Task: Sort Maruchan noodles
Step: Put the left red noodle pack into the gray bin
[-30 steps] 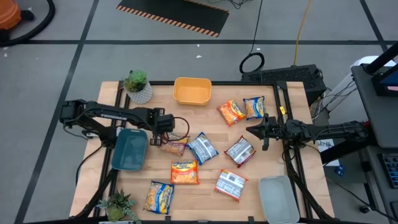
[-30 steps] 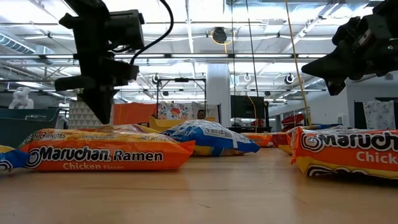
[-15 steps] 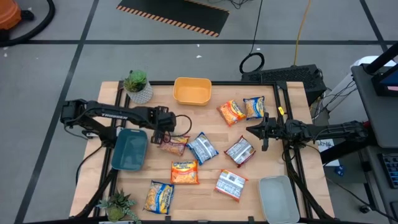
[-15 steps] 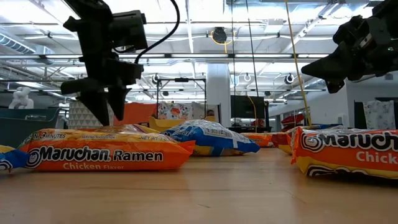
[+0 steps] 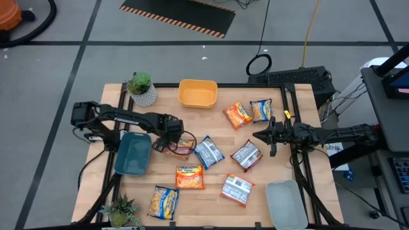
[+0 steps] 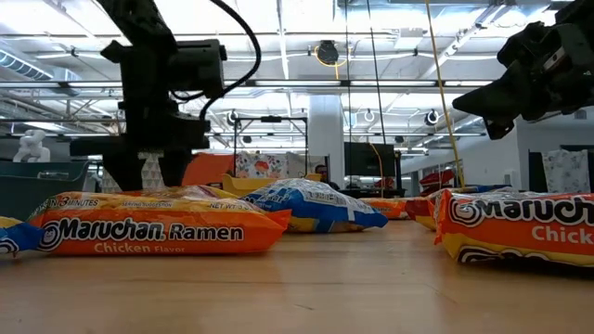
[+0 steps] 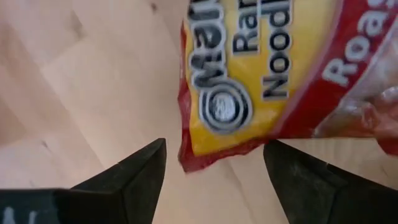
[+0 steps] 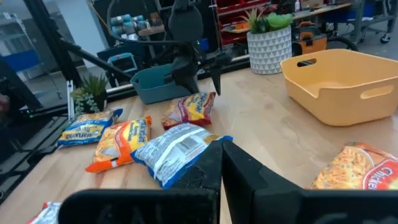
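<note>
Pale wooden table [image 5: 217,191], crinkly ramen packets scattered. Left tool [image 7: 214,163] low over red-and-yellow plastic packet [image 7: 273,74], jaws spread wide astride its end, nothing gripped; likely lined up for pickup. Blue plastic bin [image 5: 133,154] just beside. Right tool [image 5: 271,135] shut, empty, parked mid-table.

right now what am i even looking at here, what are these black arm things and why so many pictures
Two robot arms at a wooden table, filmed by four cameras: one overhead, one at table height, one on each wrist. Ramen packets lie scattered among a yellow bin, a blue bin and a clear bin. The left gripper is open, its fingers either side of the edge of a red packet, gripping nothing. The right gripper is shut and empty, hovering above the table's right side.
</note>
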Robot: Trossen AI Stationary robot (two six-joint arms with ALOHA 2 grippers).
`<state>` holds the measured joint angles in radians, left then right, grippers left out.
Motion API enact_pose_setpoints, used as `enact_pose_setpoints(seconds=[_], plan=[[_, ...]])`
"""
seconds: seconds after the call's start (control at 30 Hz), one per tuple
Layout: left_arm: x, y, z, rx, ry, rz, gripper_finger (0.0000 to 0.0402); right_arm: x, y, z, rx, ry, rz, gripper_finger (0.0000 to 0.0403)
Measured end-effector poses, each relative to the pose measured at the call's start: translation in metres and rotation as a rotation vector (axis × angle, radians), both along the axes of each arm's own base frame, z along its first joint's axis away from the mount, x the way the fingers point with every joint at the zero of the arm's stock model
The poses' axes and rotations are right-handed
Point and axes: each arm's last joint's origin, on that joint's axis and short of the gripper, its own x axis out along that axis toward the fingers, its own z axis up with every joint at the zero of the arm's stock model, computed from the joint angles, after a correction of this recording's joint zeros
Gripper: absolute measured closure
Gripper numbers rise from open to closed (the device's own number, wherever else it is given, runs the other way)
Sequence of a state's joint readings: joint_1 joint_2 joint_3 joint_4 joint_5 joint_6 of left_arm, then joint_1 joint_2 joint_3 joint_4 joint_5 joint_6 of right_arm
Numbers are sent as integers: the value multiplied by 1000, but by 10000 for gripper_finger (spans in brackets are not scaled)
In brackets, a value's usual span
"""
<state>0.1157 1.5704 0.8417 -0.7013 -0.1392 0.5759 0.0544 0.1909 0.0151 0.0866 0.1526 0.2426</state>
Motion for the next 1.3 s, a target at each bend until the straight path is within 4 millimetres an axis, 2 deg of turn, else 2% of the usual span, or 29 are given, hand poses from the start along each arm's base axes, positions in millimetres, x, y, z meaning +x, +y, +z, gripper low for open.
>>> enact_pose_setpoints(seconds=[0.1, 0.2, 0.3, 0.5, 0.57, 0.8, 1.17, 1.3], plan=[[4, 1, -4, -10, -18, -12, 136, 0, 0, -1, 12, 8, -1, 398], [8, 0, -6, -27, -37, -51, 170, 0, 0, -2, 21, 17, -2, 398], [8, 0, -6, -31, -31, -78, 224, 0, 0, -2, 26, 23, -3, 398], [8, -2, -5, -31, -32, -85, 364, 0, 0, -2, 31, 20, -4, 398], [8, -4, -5, -22, -36, -62, 391, 0, 0, -2, 35, 18, -5, 398], [6, -15, 12, 117, -107, -9, 398, 0, -2, 0, 104, -13, -68, 398], [-9, -29, 55, 174, -307, 43, 400, 1, -2, 0, 139, -23, -78, 398], [-11, -33, 59, 165, -337, 52, 400, 5, -4, -3, 332, -34, -203, 394]])
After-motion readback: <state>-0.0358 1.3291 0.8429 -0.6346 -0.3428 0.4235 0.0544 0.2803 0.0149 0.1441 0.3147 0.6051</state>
